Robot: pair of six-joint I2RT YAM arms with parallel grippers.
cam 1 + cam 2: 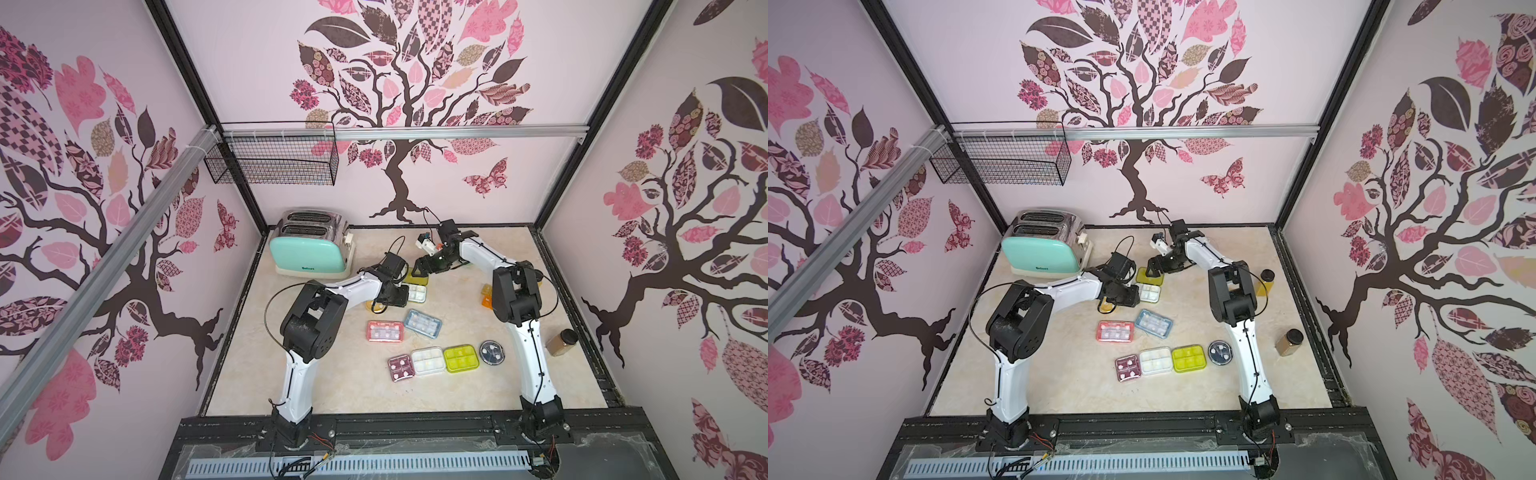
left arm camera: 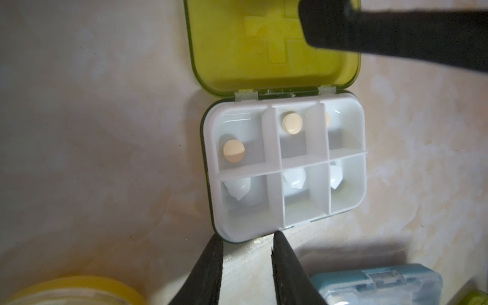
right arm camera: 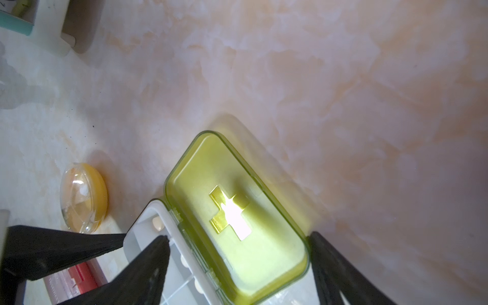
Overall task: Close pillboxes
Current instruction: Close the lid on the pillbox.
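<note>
- Midway back on the marbled tabletop (image 1: 332, 386), a yellow-green pillbox (image 1: 1149, 293) lies open, lid (image 3: 211, 163) thrown back beyond its white tray (image 2: 346, 184), pills showing in the compartments;
- right end effector (image 3: 237, 236) open wide, one finger either side of the lid, not clamped;
- left end effector (image 2: 247, 236) narrowly parted, empty, tips at the tray's edge opposite the hinge.

Item: one mint-green two-slot toaster (image 1: 309, 249), which stood at the rear left of the marbled table (image 1: 332, 386), with a black wire basket (image 1: 274, 162) hung on the wall rail above. Item: one amber bottle (image 1: 561, 341), black-capped, which stood upright near the table's right edge. Item: one small orange block (image 1: 485, 301), which lay further back.
</note>
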